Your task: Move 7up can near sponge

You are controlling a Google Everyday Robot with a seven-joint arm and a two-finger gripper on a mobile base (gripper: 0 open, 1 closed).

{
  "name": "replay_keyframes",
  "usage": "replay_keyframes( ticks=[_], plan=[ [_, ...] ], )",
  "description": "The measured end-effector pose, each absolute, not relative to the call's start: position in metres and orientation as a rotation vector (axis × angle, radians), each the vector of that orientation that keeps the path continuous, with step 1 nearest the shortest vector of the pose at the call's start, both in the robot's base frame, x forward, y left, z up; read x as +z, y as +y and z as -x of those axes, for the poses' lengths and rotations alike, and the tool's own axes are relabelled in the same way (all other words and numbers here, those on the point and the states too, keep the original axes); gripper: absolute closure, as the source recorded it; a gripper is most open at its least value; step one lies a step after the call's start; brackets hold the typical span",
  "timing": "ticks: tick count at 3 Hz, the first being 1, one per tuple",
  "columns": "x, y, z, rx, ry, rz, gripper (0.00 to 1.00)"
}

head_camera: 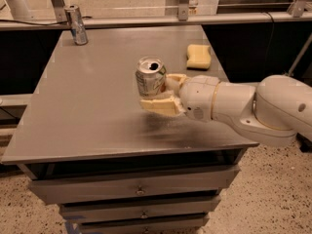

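The 7up can (149, 77) is a silver-white can with green marks and an open silver top. My gripper (158, 92) is shut on the 7up can, cream-yellow pads on either side, and holds it above the middle of the grey table (87, 106). The white arm reaches in from the right. The sponge (199, 56), a pale yellow block, lies on the table at the far right, behind and to the right of the can.
A slimmer, taller plain silver can (76, 24) stands at the table's far left corner. Drawers (139, 191) sit under the tabletop. A rail with metal posts runs behind the table.
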State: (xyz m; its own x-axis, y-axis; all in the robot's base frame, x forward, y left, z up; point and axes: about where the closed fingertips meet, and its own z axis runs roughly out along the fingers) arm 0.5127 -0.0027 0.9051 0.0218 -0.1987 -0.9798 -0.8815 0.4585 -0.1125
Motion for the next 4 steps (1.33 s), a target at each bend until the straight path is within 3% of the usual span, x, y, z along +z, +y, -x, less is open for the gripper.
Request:
replay_keyframes(
  ticks=[1,4],
  plan=[
    [0.908,-0.028,-0.525,0.656,1.499,0.904,1.0],
    [0.911,-0.201,-0.61,0.369,1.593,0.581,1.0]
  ],
)
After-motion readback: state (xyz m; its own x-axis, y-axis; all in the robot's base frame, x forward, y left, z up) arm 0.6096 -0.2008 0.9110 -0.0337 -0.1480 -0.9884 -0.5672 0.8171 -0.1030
